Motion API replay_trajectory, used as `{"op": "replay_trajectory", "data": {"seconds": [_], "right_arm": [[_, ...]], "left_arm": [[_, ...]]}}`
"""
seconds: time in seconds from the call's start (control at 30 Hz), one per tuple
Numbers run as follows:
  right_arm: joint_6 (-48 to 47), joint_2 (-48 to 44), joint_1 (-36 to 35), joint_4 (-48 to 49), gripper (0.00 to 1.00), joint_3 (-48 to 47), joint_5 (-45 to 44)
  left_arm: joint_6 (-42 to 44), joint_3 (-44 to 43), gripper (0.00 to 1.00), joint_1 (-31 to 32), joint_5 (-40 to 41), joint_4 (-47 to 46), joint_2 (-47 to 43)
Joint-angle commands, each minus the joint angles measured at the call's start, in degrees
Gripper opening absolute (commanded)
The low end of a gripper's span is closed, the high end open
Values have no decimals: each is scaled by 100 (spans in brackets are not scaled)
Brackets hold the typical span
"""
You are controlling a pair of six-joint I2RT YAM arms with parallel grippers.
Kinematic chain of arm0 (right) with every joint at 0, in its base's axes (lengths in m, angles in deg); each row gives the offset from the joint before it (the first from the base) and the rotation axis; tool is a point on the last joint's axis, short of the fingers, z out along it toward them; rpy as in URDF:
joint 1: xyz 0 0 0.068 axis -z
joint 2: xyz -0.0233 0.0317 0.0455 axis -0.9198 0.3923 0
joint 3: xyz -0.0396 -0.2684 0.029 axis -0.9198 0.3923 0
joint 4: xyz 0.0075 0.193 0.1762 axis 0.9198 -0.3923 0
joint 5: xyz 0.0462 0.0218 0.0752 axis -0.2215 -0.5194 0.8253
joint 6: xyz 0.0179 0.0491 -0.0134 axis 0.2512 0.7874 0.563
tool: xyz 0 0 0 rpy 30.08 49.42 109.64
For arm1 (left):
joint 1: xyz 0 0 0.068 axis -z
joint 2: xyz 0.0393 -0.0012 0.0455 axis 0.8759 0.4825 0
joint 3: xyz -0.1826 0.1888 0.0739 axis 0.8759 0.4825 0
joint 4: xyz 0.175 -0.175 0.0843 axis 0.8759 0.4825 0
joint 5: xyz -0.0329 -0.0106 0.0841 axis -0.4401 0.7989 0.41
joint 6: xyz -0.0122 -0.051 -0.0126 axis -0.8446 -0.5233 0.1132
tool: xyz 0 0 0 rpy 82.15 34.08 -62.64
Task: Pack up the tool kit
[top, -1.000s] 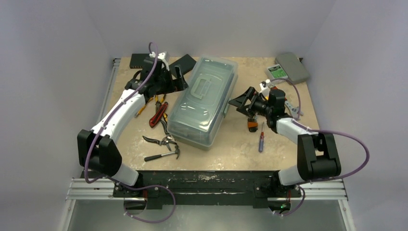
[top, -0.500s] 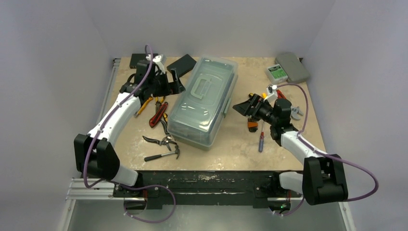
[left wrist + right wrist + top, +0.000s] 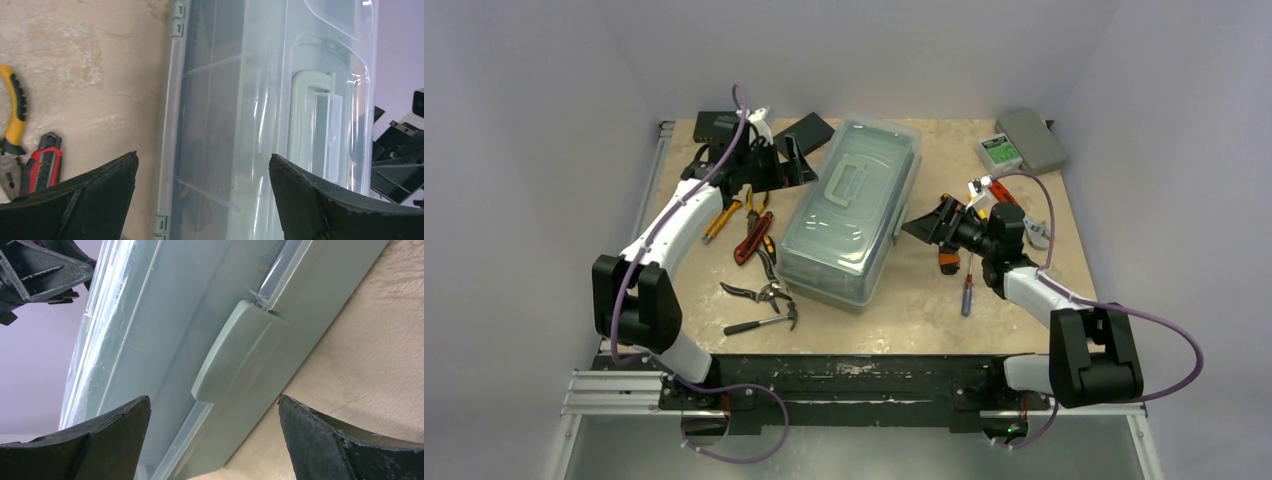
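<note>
While toolbox sat mid-table, lid down, my left gripper hung spread at its far-left side; my right gripper, spread too, faced latch on its right side. Both held nothing.

The sage-green toolbox sits shut, apparently latched; pliers and red knife lie just left.

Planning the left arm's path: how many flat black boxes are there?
2. One black box at the far-left corner; a second black box between it and the toolbox. The left arm may hide more.
</note>
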Motion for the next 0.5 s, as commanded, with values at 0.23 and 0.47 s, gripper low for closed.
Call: {"op": "replay_trajectory", "data": {"seconds": [0.23, 0.47], "right_arm": [[-158, -51, -28, -89, 99, 1, -73], [-371, 239, -27, -882, 99, -203, -445]], "left_arm": [[16, -291, 99, 402, -1048, 480, 697], [175, -554, 100, 660, 29, 1034, 534]]}}
